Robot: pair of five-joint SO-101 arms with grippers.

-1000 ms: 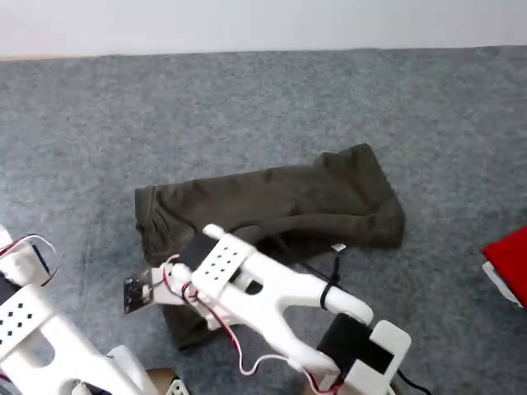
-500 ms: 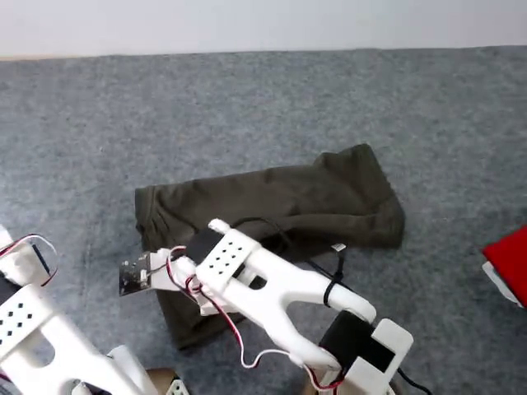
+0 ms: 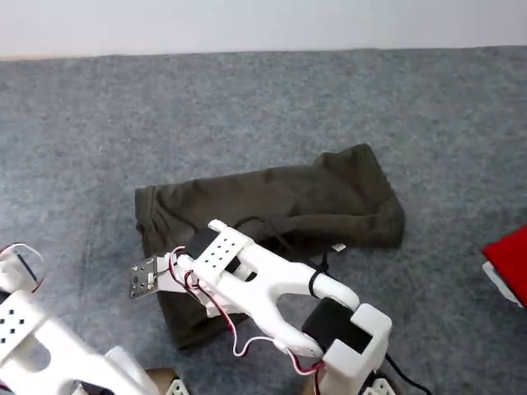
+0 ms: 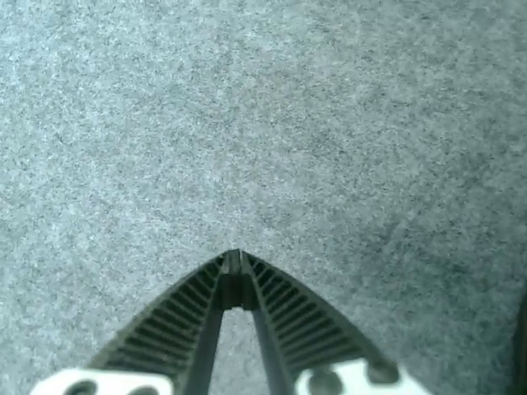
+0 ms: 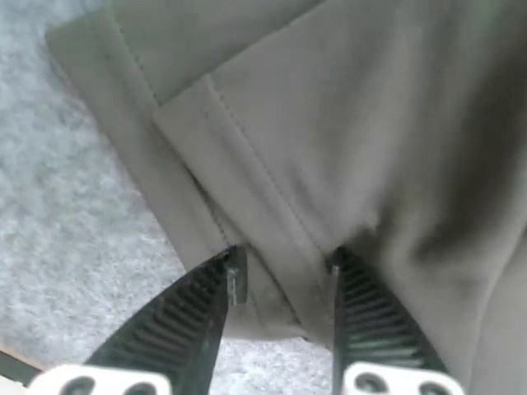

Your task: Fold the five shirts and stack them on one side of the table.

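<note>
Starting nearest me, my left gripper has its ribbed jaws pressed together, holding nothing, above the bare grey felt table cover. My right gripper stands parted just over the near hem of the dark olive shirt, one fingertip on each side of a stitched seam; I cannot tell whether they touch the cloth. The shirt lies mid-table, roughly folded into a wrinkled band, with a flap turned toward me at its left end. Off to the right, something red sits at the edge.
</note>
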